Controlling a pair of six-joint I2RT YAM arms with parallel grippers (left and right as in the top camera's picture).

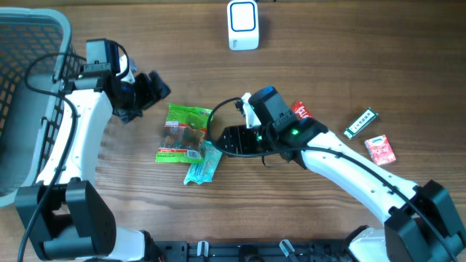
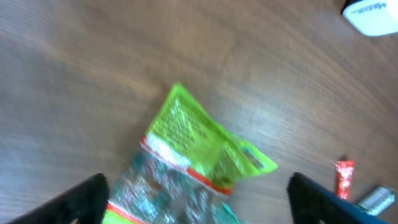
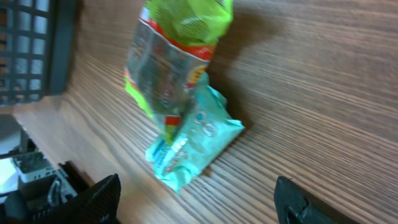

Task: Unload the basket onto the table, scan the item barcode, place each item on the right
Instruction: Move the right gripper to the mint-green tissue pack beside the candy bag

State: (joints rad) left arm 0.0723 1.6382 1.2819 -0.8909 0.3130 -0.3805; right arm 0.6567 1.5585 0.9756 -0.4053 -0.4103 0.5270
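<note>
A green snack bag (image 1: 182,133) lies flat on the wooden table, and a small teal packet (image 1: 204,164) lies partly under its near corner. The white barcode scanner (image 1: 242,25) stands at the far edge. My left gripper (image 1: 151,92) hovers up and to the left of the bag, open. In the left wrist view the bag (image 2: 199,146) lies below and between the spread fingers (image 2: 81,200), untouched. My right gripper (image 1: 227,140) is just right of the bag, open. Its wrist view shows the bag (image 3: 174,56) and the teal packet (image 3: 194,140) ahead of its empty fingers (image 3: 311,202).
A grey wire basket (image 1: 29,80) fills the left side. Right of the right arm lie a red packet (image 1: 301,110), a green-and-white stick pack (image 1: 362,122) and a pink-red packet (image 1: 380,149). The right arm's black cable loops near the bag.
</note>
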